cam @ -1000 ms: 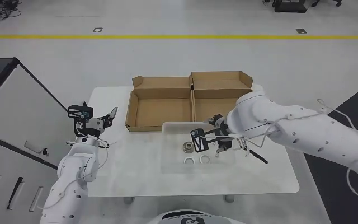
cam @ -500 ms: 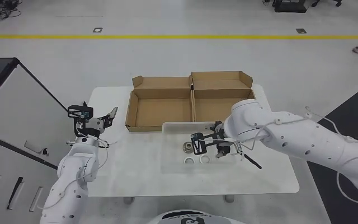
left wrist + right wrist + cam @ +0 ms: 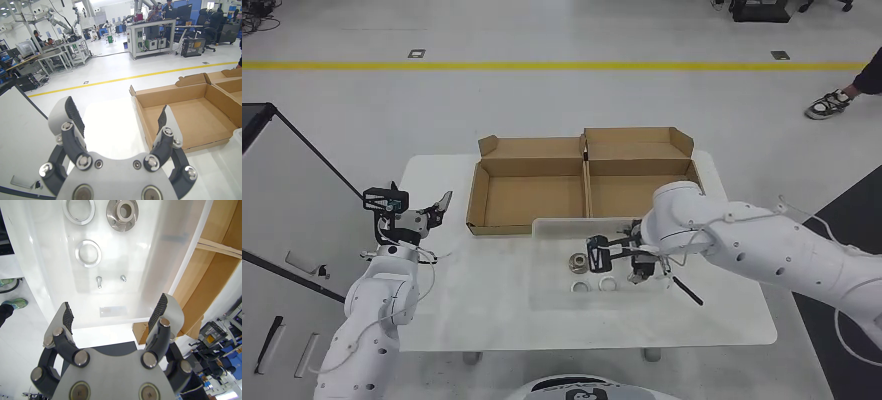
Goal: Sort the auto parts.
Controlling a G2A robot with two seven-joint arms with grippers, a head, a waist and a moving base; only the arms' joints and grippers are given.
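A clear plastic bin (image 3: 542,290) in the middle of the table holds a steel flange (image 3: 122,213), two metal rings (image 3: 88,253) (image 3: 78,210) and two small bolts (image 3: 98,281) (image 3: 123,278). From above, the flange (image 3: 579,263) and the rings (image 3: 580,287) lie at the bin's left half. My right gripper (image 3: 114,307) hangs open over the bin's right end, above the bolts and holding nothing; it is seen from above as my right gripper (image 3: 639,268). My left gripper (image 3: 118,106) is open and empty, raised at the table's left side, beside the left cardboard box (image 3: 189,117).
Two open cardboard boxes (image 3: 527,195) (image 3: 637,185) stand side by side behind the bin. A white panel (image 3: 17,121) stands left of the table. A person's shoe (image 3: 827,102) is on the floor at the far right.
The right arm's elbow and forearm have swung in toward the table while its gripper stays over the bin. The left arm has not moved.
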